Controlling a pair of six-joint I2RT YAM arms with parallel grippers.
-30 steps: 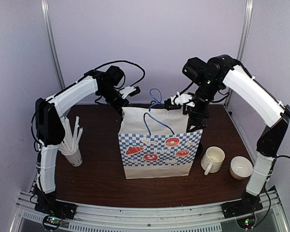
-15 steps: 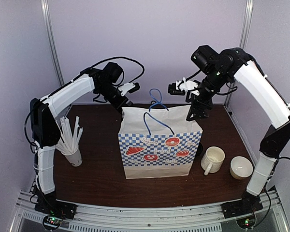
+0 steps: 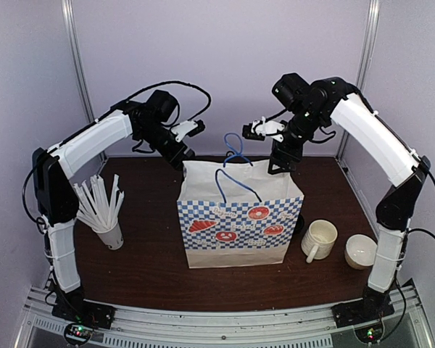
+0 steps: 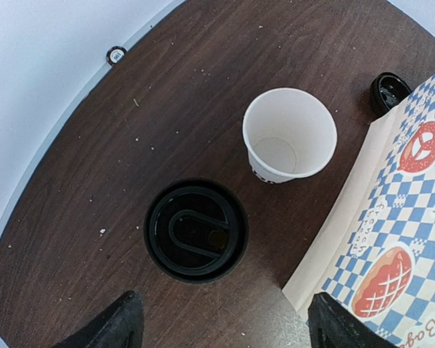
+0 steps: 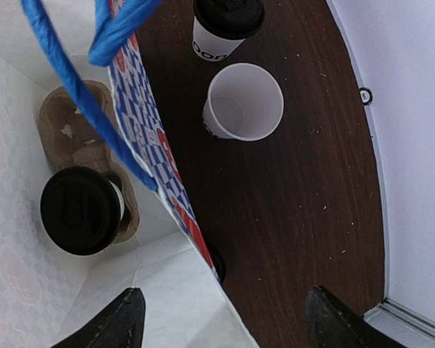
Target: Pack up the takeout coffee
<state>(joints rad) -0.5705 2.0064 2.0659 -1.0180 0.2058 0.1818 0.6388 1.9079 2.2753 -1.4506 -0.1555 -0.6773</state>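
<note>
**Top external view.** The white paper bag with blue checks (image 3: 235, 232) stands at table centre. The left gripper (image 3: 191, 130) hangs at 11 o'clock of the bag mouth and the right gripper (image 3: 259, 132) at 1 o'clock. The bag hides the cups.

**Left wrist view.** The jaws are spread wide with nothing between them. A lidded white paper cup (image 4: 196, 230) with a round black plastic lid stands on the table. An unlidded white paper cup (image 4: 290, 134) stands apart at its 1 o'clock.

**Right wrist view.** The jaws are spread wide and empty. A packed lidded cup (image 5: 80, 210) sits in a brown cardboard carrier (image 5: 65, 123) inside the bag.

**Handling.** The cups are probably light, with thin walls that crush easily. Grip the wall just below the lid, gently.

**Change.** The right arm has lifted off the bag's right rim and moved toward the blue handles (image 3: 235, 156). The left arm has risen slightly.
</note>
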